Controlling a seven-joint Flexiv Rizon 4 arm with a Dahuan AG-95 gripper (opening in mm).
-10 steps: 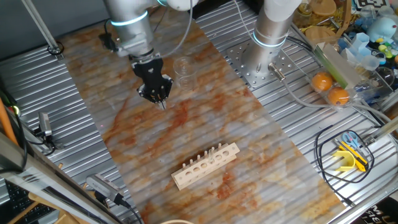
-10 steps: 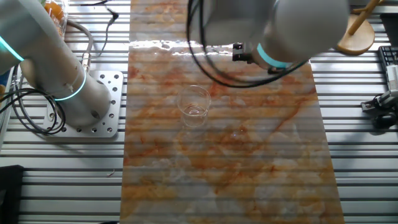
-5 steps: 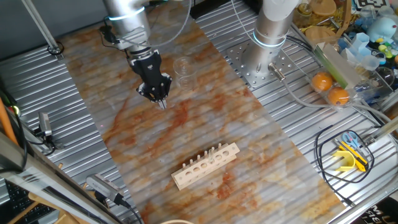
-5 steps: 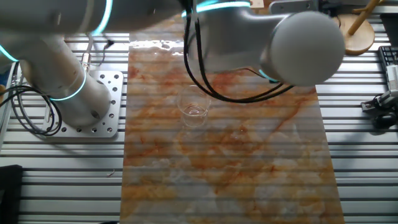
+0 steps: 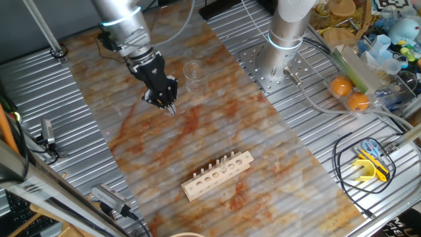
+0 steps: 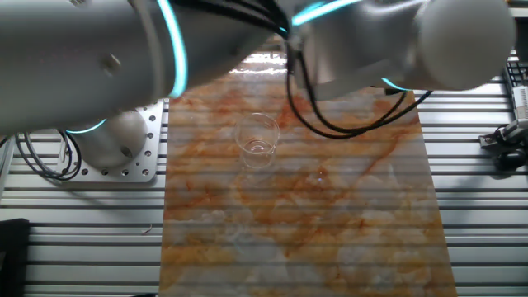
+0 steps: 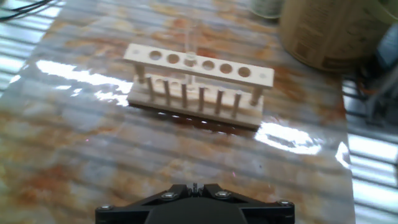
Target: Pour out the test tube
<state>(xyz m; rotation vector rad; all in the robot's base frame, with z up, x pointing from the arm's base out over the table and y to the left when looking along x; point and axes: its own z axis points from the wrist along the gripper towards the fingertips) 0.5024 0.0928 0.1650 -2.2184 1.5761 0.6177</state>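
Swinging its upper links toward ten o'clock, the arm leaves its empty, nearly closed pincer (image 5: 170,107) over the surface (image 5: 217,125), while the fragile, slippery test tube (image 7: 189,43) stands in the rack (image 7: 198,78), best gripped near its top.

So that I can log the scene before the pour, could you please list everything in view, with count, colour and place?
test tube: one, clear glass, standing in a hole of the rack
rack: one, pale wood, on the mat
beaker: one, clear glass, upright on the mat, apart from the rack
mat: one, marbled orange and grey, on the table
table: one, ribbed grey metal, under everything
oranges: two, orange, on the table off the mat
second arm's base: one, silver grey, beside the mat
arm: one, silver grey, over the mat
tool: one, black, fingertips together, holding nothing, near the beaker
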